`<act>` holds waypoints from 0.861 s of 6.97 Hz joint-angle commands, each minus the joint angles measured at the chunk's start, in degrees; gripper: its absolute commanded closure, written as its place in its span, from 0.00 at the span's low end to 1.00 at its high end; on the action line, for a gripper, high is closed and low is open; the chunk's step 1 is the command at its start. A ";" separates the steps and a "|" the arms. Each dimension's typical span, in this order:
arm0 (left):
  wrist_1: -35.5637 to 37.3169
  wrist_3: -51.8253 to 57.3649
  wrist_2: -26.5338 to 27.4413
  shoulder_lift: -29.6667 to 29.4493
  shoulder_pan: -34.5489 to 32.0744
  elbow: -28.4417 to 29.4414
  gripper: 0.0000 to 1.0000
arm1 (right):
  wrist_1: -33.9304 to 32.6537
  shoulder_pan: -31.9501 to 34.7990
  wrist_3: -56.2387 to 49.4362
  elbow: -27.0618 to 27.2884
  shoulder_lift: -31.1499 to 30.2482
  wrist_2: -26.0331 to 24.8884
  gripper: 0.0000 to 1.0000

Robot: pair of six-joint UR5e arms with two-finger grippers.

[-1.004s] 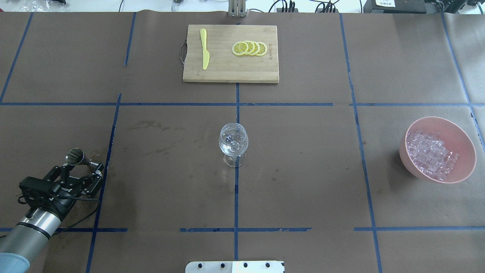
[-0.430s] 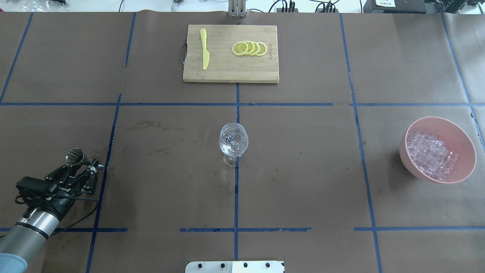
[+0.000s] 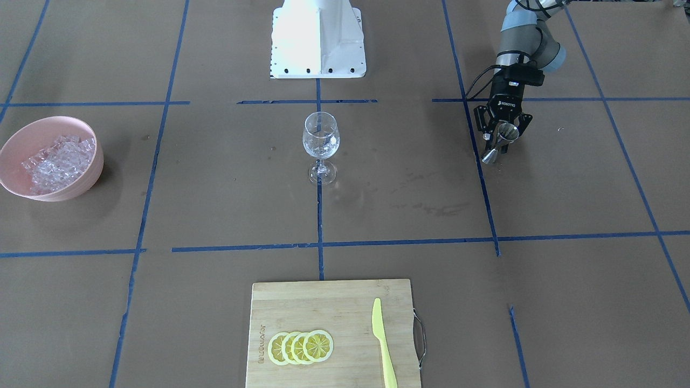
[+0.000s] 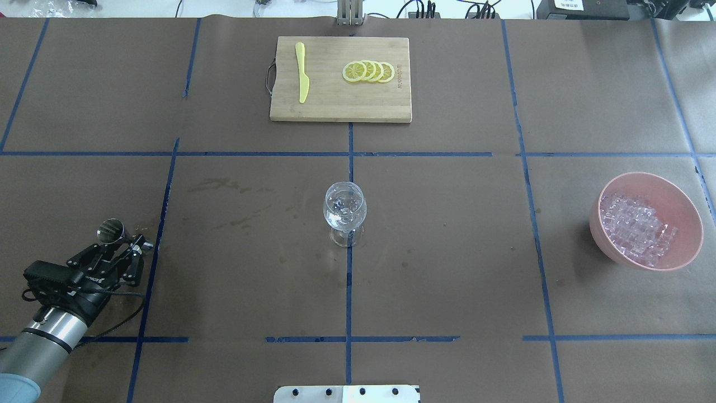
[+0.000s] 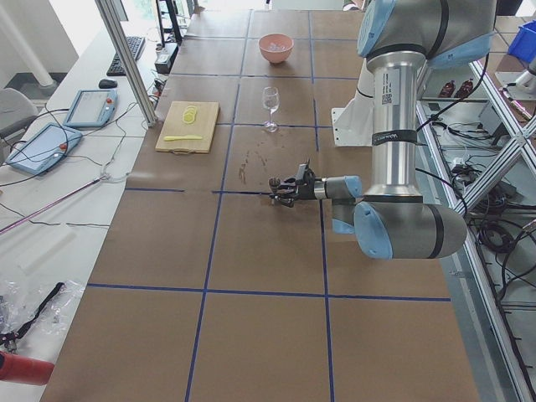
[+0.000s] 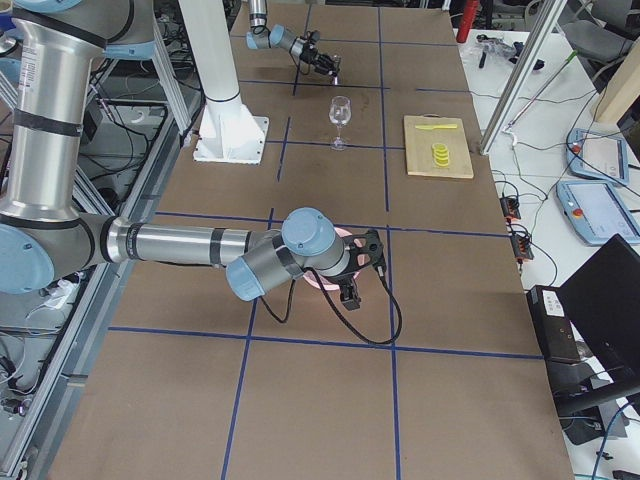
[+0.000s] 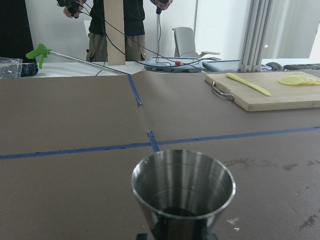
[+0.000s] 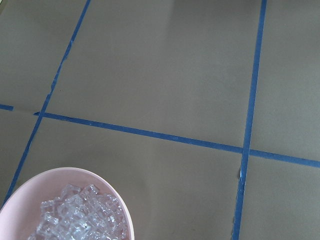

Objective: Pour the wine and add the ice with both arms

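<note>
My left gripper (image 4: 127, 245) is partly closed around the waist of a steel jigger (image 4: 111, 229) that stands upright on the table's near left; the jigger (image 7: 183, 185) fills the left wrist view and looks dark at its bottom. Whether that is wine I cannot tell. A clear wine glass (image 4: 344, 212) stands at the table's centre. Ice (image 4: 637, 228) lies heaped in a pink bowl (image 4: 685, 224) at the right. The right gripper (image 6: 352, 275) hovers over that bowl in the exterior right view only, and is open. The ice (image 8: 80, 215) shows below the right wrist camera.
A wooden cutting board (image 4: 335, 106) at the far centre carries lemon slices (image 4: 368, 71) and a yellow knife (image 4: 302, 73). The white pedestal (image 3: 318, 37) stands at the robot's side. Stains mark the paper left of the glass. People stand beyond the table's far edge.
The left gripper's fingers, spread wide a second ago, have partly closed around the jigger's waist. Nothing has moved since 0.4 s ago. Glass and bowl are unmoved.
</note>
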 commanded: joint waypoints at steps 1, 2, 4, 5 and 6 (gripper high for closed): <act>0.00 0.00 0.16 0.04 0.00 0.12 0.56 | 0.00 0.00 0.00 0.00 0.00 0.00 0.00; 0.00 0.00 0.59 0.04 0.00 0.13 0.56 | 0.00 0.00 0.00 0.00 0.00 0.00 0.00; 0.00 0.00 0.86 0.12 -0.09 0.13 1.00 | 0.00 0.00 0.00 0.00 0.00 0.00 0.00; -0.09 0.08 0.86 0.12 -0.09 -0.31 1.00 | 0.00 0.00 0.00 0.00 0.09 0.00 0.00; -0.09 0.34 0.86 0.12 -0.09 -0.92 1.00 | 0.00 0.00 0.00 0.00 0.09 0.00 0.00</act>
